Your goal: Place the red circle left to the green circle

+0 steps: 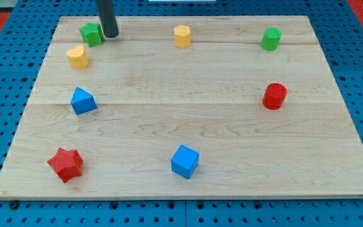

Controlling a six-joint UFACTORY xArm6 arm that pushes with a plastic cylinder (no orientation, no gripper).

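Note:
The red circle (274,96) stands at the view's right, about mid-height on the wooden board (188,120). The green circle (271,38) stands above it near the view's top right. The red circle is below the green one, not to its left. My tip (110,35) is at the view's top left, just right of a green star-like block (91,34), touching or nearly touching it. The tip is far from both circles.
A yellow heart-like block (77,57) lies below the green star. A yellow hexagon (182,36) stands at top centre. A blue triangle-like block (82,101) is at left, a red star (65,164) at bottom left, a blue cube (184,161) at bottom centre.

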